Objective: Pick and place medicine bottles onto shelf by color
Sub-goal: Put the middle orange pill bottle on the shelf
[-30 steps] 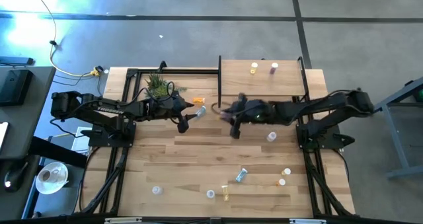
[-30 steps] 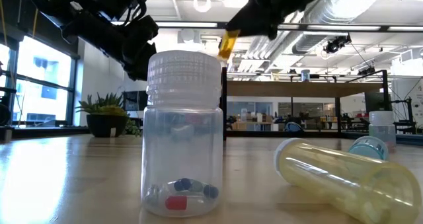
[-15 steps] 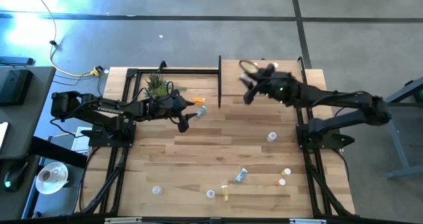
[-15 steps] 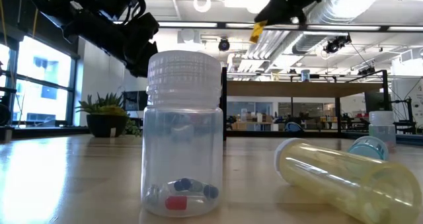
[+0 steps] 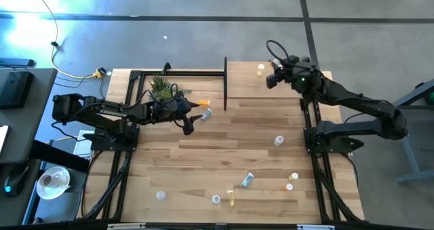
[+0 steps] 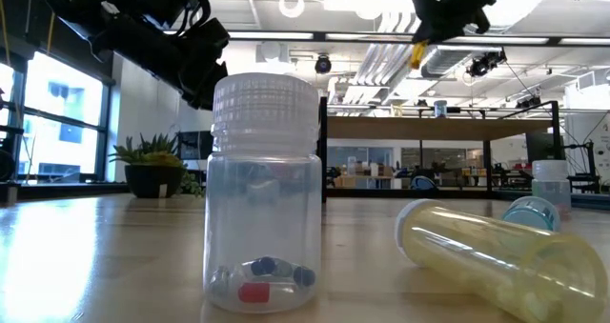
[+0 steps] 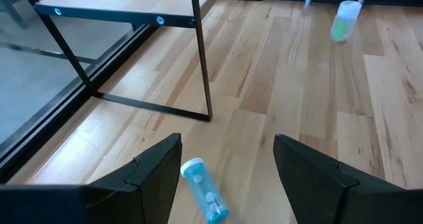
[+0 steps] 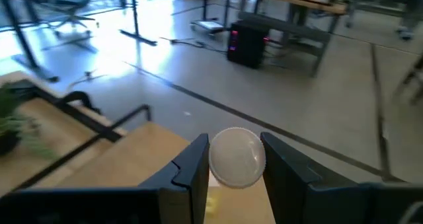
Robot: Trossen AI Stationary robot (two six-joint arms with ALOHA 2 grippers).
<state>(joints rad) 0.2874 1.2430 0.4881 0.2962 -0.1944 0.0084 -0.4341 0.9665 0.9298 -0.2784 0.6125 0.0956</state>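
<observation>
My right gripper point(image 5: 270, 80) hovers above the far part of the shelf point(image 5: 251, 93), shut on a small orange-yellow medicine bottle point(image 6: 416, 54) whose white cap point(image 8: 236, 156) faces the wrist camera. A yellow bottle point(image 5: 260, 70) stands on the shelf just beside it. My left gripper point(image 5: 192, 119) hangs open over the table left of the shelf. A pale blue bottle point(image 7: 203, 191) lies on its side on the planks below and between its fingers, untouched. Several more bottles lie scattered near the table's front, such as one clear bottle point(image 5: 278, 140). My right gripper pinches the bottle between its two fingers, one on each side just at the white cap point(image 8: 218, 159). The fingers reach out nearly level over the shelf from its right. The bottle's tinted body point(image 6: 416, 54) shows below the fingertips, lifted clear of the shelf board.
A potted plant point(image 5: 161, 87) stands at the far left by the left arm. The shelf's black frame leg point(image 7: 201, 65) stands just ahead of the left gripper. In the low view a clear bottle point(image 6: 264, 194) stands upright and a yellow one point(image 6: 496, 256) lies close to the camera.
My right gripper has risen from beside the shelf's near left corner, swung toward the table's far right and levelled out. It now stands above the shelf, still shut on the bottle.
</observation>
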